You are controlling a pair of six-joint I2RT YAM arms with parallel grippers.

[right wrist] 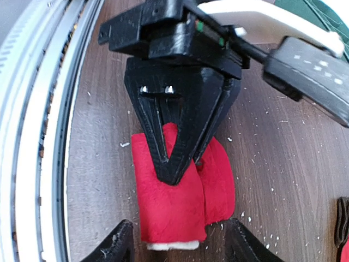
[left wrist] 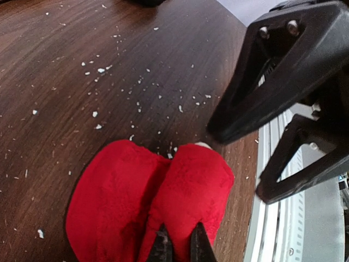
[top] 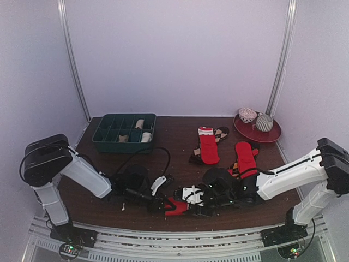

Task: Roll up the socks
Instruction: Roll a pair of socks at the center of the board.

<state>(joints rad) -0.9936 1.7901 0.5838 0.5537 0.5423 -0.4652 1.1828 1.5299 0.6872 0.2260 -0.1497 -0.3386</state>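
Gripping the red sock [right wrist: 173, 210] from 12 o'clock in the right wrist view, the left gripper [right wrist: 177, 172] presents it — long axis 12-to-6 — between the open jaws of the right gripper [right wrist: 180, 248].

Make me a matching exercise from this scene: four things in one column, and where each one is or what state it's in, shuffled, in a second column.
Column one:
1. left gripper
2. right gripper
3. green tray
4. red plate

Column two:
A. at the back right
B. jaws apart, one on either side of the red sock
C. at the back left
D. pinched shut on the red sock

Pairs: 1-D, 2-B, 3-C, 4-A
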